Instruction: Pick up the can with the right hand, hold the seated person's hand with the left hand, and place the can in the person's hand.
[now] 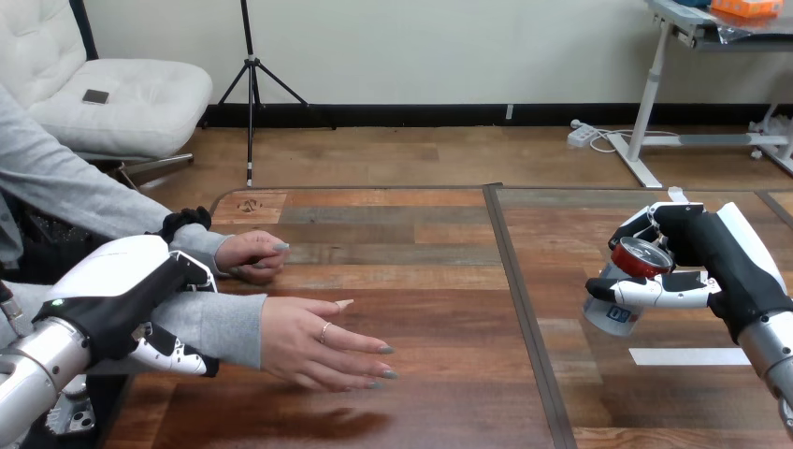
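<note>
Gripped in the right hand [694, 251]: the can [615, 314], with fingers curled across its side just below the rim and the palm behind it.

Located over the right half of the desk [421, 281], close to the right edge and about midway between the far and near edges.

Long axis tilted, not upright. Red top end pointing up and toward the far right corner; bottom end pointing down and toward the near left. Silver body with a blue label on the lower part.

Closed round the person's forearm [215, 323]: the left hand [131, 299], at the left edge of the desk, white back shell uppermost and fingers wrapped beneath the grey sleeve.

Extended past that grip toward the desk's middle: the person's nearer hand [323, 341], held flat, fingers straight and pointing at the right edge, well apart from the can.

Resting loosely curled near the far left corner: the person's farther hand [252, 254].

Desk surface of wooden planks in mixed brown tones, divided by a dark seam [524, 309] running from far edge to near edge. White tape strip [687, 355] lying flat on the right half, nearer the near edge than the can.
</note>
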